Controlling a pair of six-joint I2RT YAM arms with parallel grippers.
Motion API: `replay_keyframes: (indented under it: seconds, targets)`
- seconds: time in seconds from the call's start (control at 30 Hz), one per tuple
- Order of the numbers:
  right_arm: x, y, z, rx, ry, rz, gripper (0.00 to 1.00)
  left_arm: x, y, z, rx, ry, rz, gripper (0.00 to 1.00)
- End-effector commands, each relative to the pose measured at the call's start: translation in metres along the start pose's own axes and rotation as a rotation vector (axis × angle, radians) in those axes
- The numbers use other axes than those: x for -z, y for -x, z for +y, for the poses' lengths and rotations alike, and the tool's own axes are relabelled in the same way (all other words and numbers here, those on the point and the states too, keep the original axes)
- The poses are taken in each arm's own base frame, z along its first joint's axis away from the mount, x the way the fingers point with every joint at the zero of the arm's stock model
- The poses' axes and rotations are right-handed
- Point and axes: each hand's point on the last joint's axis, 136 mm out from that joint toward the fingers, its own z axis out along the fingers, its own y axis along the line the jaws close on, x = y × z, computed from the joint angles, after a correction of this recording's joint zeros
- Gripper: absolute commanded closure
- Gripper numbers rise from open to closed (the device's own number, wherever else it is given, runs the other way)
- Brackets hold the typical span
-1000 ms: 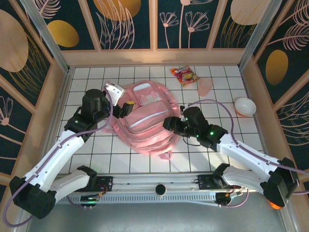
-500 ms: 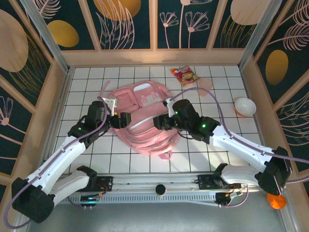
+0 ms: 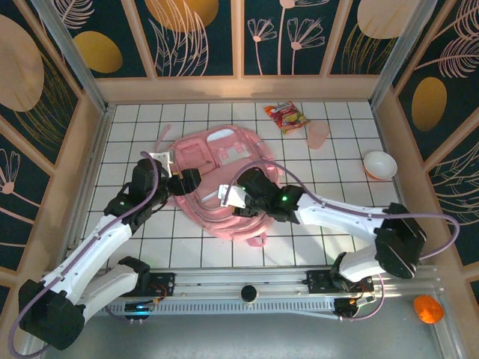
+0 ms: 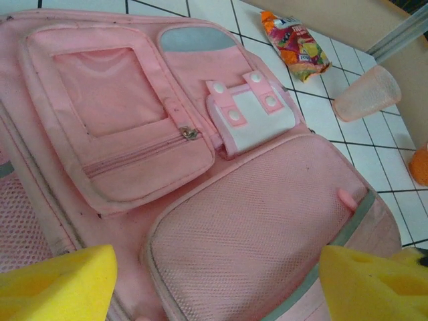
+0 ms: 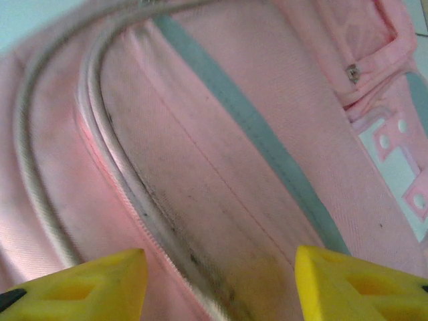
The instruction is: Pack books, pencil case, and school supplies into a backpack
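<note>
Right tool (image 5: 221,267): yellow fingers spread wide with nothing pinched between them, held low and close over the near half of the backpack.
Left tool (image 4: 217,267): yellow fingers also spread wide and empty, at the backpack's left side, looking across its front pockets.
Backpack (image 3: 224,149): a large soft pink bag lying flat, front up, in the middle of the white tiled worktop (image 3: 135,127). Its long axis runs from the far side toward the arms, leaning slightly right.
Zip track (image 5: 144,221): a curved, grimy seam that passes between the right tool's fingers, running from far left to near centre. A grey trim strip (image 5: 247,120) lies beside it. I cannot make out its slider.
Front of bag: a zipped pocket with a small metal pull (image 4: 189,134), a white flap with snaps (image 4: 254,124) and a mesh pocket (image 4: 254,234).
Deciding relation: the main zip lies directly under the right tool, so the right arm is the nearer one. The left tool hovers over the left part of the bag.
Step, as judged: the bag looks closed, so it probably has to be opened before anything is packed.
Further out: a red-orange snack packet (image 3: 286,116) and a pink cup (image 3: 318,133) sit past the bag, with a white bowl (image 3: 379,164) to the right.
</note>
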Motion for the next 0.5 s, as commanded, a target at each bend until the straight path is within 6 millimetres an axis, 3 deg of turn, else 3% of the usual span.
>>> replay_keyframes:
  seconds: [0.0, 0.17, 0.3, 0.4, 0.47]
  targets:
    - [-0.007, 0.013, -0.016, 0.204, -0.098, -0.023, 0.40, 0.001, 0.006, -0.004, 0.043, -0.030, -0.037, 0.22]
    - [-0.026, 0.007, -0.015, 0.268, -0.115, 0.006, 0.46, 0.001, 0.007, -0.003, 0.023, -0.028, -0.042, 0.23]
    - [-0.026, 0.006, -0.027, 0.256, -0.144, -0.007, 0.84, 0.000, 0.005, -0.007, -0.072, -0.057, -0.043, 0.25]
    - [-0.013, 0.003, -0.029, 0.248, -0.069, -0.026, 0.98, 0.003, 0.002, -0.034, -0.271, -0.207, -0.032, 0.26]
    - [-0.003, 0.000, -0.031, 0.266, -0.041, -0.046, 1.00, 0.007, 0.001, -0.048, -0.422, -0.277, -0.039, 0.27]
